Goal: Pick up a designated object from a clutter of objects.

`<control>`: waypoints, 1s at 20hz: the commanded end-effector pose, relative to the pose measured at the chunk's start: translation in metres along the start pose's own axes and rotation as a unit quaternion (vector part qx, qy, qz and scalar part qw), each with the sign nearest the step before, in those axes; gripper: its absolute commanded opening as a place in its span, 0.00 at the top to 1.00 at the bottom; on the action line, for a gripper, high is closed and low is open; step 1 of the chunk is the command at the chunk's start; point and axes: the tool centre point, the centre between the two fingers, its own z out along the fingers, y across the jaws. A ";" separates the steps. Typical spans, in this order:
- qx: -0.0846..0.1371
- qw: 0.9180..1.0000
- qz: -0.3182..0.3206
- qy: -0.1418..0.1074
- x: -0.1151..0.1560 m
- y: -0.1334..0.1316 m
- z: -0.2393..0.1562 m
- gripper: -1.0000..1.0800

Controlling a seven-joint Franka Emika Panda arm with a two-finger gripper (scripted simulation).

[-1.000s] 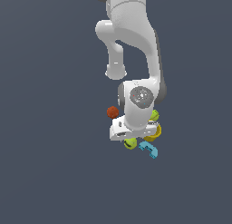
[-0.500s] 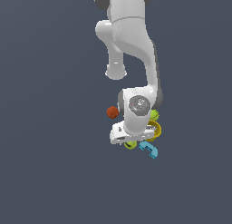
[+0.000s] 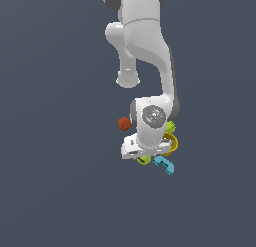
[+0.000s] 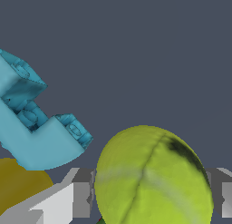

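Note:
The designated yellow-green ball (image 4: 154, 177), with a dark mark on its side, fills the gap between my gripper's (image 4: 152, 198) two grey fingers (image 4: 82, 196); the jaws stand open on either side of it, very close to its sides. In the exterior view the ball (image 3: 144, 160) peeks out under the gripper (image 3: 142, 155), mostly hidden by the hand. The clutter lies around it: a curved light-blue piece (image 4: 31, 119) (image 3: 165, 165), a yellow cup (image 4: 18, 184) (image 3: 171, 143), an orange-red ball (image 3: 124, 123) and a smaller yellow-green object (image 3: 171, 126). The tiny red piece is hidden.
The white arm (image 3: 145, 51) reaches down over the clutter and covers much of it in the exterior view. The light-blue piece and the yellow cup lie close beside one finger. The surface is plain dark grey-blue (image 3: 60, 181).
The hand has lowered a little over the clutter and shifted slightly toward the exterior view's left. The objects have stayed where they were.

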 end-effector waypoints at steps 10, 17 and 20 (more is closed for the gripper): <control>0.000 1.000 0.000 0.000 -0.003 0.015 -0.023 1.00; 0.000 1.000 0.000 0.000 -0.008 0.048 -0.075 1.00; 0.000 1.000 0.000 0.000 -0.011 0.067 -0.105 1.00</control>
